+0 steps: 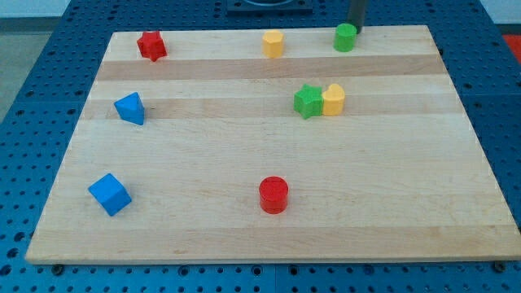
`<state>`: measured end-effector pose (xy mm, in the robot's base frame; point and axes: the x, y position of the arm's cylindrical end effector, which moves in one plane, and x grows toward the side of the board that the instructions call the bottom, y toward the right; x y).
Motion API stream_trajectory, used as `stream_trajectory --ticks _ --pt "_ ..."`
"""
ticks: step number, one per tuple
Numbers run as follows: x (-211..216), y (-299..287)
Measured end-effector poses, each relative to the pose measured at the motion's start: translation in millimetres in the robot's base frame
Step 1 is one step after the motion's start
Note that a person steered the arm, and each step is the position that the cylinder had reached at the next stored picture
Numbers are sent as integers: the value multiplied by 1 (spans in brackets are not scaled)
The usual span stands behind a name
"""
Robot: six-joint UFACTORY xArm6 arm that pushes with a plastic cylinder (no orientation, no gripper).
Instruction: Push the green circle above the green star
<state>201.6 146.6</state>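
At the bench's (pixel 269 163) top edge, your tool is a plain rod with nothing to open or hold; its tip (pixel 355 27) sits just right of the green circle (pixel 345 37), about touching it. The circle lies up and right of the green star (pixel 308 101), which touches a yellow block (pixel 333 99). You've mostly finished; nudging it left remains.

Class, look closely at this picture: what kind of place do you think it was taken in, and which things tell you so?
Probably a robotics lab bench. A wooden board lies on a blue perforated table, small blocks such as the green circle and green star are scattered on it, and my tip stands beside the circle.
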Motion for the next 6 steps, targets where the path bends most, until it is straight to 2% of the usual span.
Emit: stream_trajectory --ticks 2,4,6 --pt "34 -9" --pt "59 16" --pt "49 7"
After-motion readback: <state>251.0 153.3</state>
